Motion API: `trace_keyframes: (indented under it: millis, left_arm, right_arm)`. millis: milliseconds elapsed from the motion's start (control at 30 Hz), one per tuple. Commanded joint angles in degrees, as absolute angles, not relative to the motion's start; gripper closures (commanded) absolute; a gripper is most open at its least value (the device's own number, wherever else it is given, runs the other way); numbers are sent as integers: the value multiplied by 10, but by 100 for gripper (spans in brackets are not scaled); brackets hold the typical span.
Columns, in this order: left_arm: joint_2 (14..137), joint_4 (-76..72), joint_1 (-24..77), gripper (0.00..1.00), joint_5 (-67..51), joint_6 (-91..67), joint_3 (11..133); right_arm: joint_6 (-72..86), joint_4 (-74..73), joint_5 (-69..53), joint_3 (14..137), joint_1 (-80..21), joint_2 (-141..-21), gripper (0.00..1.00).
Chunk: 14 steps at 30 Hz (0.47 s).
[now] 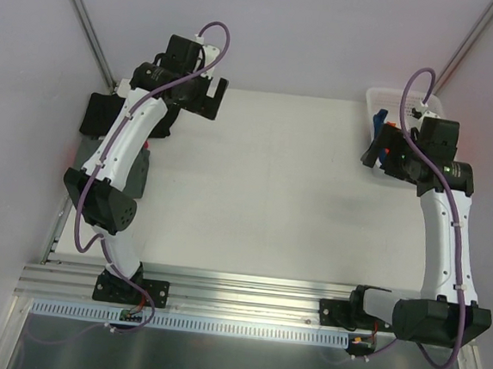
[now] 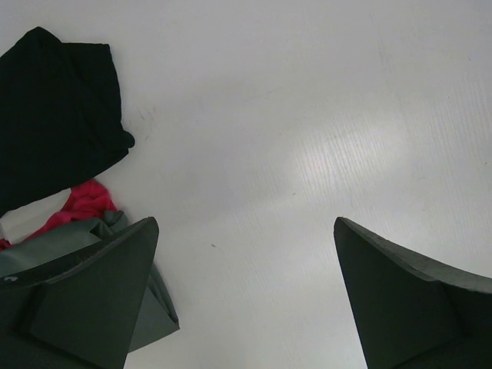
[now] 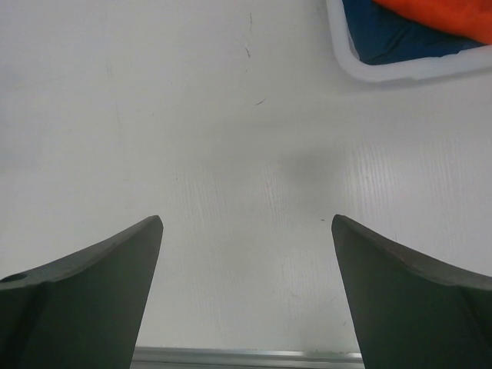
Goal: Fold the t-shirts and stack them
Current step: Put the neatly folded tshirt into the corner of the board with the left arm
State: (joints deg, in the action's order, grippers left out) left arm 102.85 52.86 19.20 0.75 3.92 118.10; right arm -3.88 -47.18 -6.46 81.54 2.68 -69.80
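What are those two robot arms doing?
Nothing is being held right now. The left gripper and right gripper both hang open over the table. A black shirt, magenta shirt and grey shirt lie by the left arm. A blue shirt and orange shirt sit in the basket.
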Motion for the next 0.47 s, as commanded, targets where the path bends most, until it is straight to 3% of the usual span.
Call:
trace_keyframes:
  millis: [0,433]
  left_arm:
    - [1028,520,202,1,19,44,1179]
    - [1037,518,225,1,52,65,1177]
  right_arm:
    - [-27,-458,-81,805,32,-674,3]
    - [-11,-454,-93,805,38,-712,3]
